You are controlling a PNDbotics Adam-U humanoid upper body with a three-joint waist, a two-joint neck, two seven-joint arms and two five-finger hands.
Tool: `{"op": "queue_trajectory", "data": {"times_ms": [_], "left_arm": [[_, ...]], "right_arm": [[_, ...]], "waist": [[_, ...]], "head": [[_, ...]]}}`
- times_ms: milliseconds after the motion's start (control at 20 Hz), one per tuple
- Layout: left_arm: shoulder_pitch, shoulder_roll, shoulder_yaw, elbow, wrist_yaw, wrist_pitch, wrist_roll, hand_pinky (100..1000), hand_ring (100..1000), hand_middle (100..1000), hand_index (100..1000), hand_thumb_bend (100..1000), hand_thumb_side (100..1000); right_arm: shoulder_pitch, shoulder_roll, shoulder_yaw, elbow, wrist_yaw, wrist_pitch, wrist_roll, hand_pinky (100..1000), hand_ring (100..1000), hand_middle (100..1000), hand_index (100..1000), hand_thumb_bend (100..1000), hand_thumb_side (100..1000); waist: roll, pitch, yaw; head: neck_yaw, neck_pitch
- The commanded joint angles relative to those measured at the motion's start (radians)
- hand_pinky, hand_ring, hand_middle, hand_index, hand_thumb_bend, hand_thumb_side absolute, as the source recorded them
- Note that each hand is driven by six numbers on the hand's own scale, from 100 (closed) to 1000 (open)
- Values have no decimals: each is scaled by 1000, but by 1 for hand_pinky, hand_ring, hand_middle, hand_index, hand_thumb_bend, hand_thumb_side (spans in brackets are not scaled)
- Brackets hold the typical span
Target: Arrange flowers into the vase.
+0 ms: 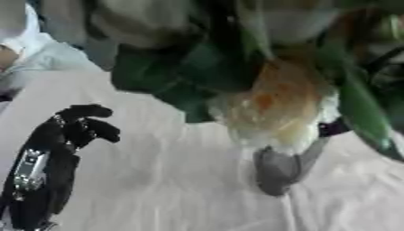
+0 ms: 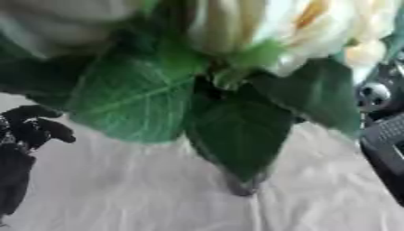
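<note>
Close before the camera, flowers (image 2: 236, 27) and leaves (image 2: 236, 131) hang over a grey vase (image 1: 276, 169), stems roughly upright. At lower left, well apart, the left hand (image 1: 75, 128) hovers with fingers curled, holding nothing. The right arm (image 2: 383, 131) shows at the right edge; its hand is hidden, though it looks nearer.

Flowers (image 2: 236, 67) right before the camera

Black robot hand (image 1: 75, 128) (silver plate on its wrist).

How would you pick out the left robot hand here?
Start at the white cloth covering the table, below the big bunch of flowers filling the top. Near the lower left edge rises the left robot hand: black, fingers curled, holding nothing, apart from the flowers.
</note>
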Motion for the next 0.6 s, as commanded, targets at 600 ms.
{"op": "queue_trajectory", "data": {"times_ms": [600], "left_arm": [[-1, 3, -9, -13, -4, 2, -7, 585, 607, 675, 780, 112, 1000]], "right_arm": [[-39, -31, -24, 74, -94, -23, 98, 767, 819, 717, 853, 100, 1000]], "waist": [[-19, -5, -1]], "head": [[4, -2]]}}
